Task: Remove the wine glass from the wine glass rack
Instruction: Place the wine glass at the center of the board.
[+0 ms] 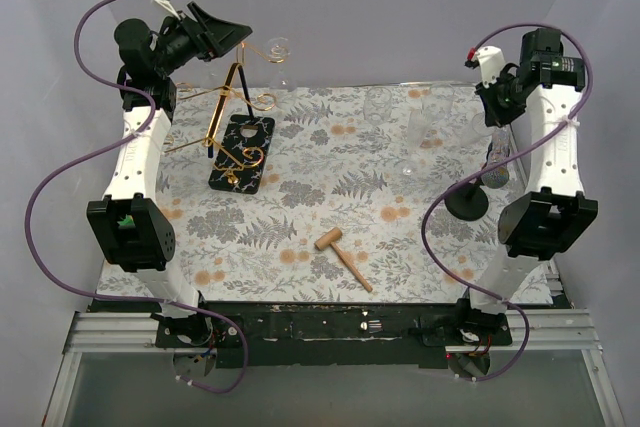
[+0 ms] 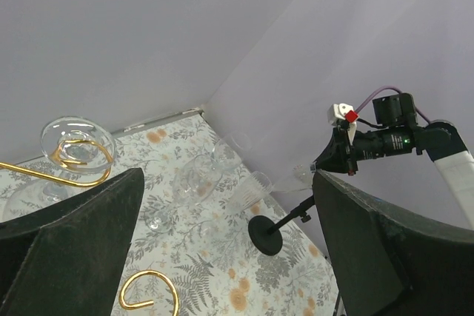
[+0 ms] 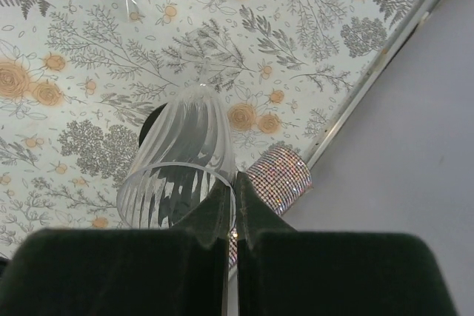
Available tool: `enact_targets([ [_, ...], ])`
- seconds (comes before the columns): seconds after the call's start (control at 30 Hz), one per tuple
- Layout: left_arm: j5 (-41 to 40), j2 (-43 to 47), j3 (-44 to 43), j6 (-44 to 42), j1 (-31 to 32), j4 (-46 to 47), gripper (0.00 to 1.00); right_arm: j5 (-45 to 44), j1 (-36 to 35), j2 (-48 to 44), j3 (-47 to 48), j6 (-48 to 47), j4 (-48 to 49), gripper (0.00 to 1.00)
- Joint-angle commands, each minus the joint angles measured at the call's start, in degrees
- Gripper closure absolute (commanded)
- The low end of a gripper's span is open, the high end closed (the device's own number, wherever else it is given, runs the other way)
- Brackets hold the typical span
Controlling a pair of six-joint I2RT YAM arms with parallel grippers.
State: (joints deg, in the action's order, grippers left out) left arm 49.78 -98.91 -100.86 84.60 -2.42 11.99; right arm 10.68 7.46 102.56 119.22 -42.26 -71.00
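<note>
Below both jaws, floral-patterned desk. Gold wire wine glass rack on black rectangular base stands just under left jaws, which gape wide, holding nothing. Clear wine glass sits in a scrolled rack arm, just beyond one finger, outside the gap. Right jaws pinched together at ribbed clear tumbler rim; grip unclear.

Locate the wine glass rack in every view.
Top external: wine glass rack standing left of centre.
Left wrist: only its gold curls, lower left.
Right wrist: not in it.
Shared landmark: the floral tablecloth.
</note>
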Motion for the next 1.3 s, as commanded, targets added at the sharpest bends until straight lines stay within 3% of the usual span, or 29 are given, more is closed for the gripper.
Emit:
enact_targets([
  [0.0, 0.5, 1.6, 0.7, -2.0, -0.1, -1.0, 0.02, 3.6, -0.4, 2.7, 1.1, 0.4, -1.9, 0.99],
  [0.5, -0.7, 3.6, 2.6, -4.1, -0.2, -2.1, 0.02, -6.4, -9.5, 9.4, 3.7, 0.7, -2.3, 0.97],
  [0.8, -1.5, 3.2, 1.3, -5.0, -0.2, -2.3, 0.02, -7.2, -9.5, 9.5, 5.9, 4.6, -1.1, 0.54],
  [1.13, -2.1, 1.5, -3.4, -8.3, -0.1, -5.2, 0.02, -6.9, -9.6, 6.6, 13.3, 6.7, -2.5, 0.43],
  [1.17, -2.1, 1.4, -3.7, -8.8, -0.1, -5.7, 0.02, -7.0, -9.6, 5.2, 12.5, 6.8, -0.9, 0.41],
  [1.27, -2.1, 0.8, -4.1, -9.9, -0.1, -6.7, 0.02, -3.8, -9.6, 0.5, 8.2, 6.8, 5.1, 0.21],
])
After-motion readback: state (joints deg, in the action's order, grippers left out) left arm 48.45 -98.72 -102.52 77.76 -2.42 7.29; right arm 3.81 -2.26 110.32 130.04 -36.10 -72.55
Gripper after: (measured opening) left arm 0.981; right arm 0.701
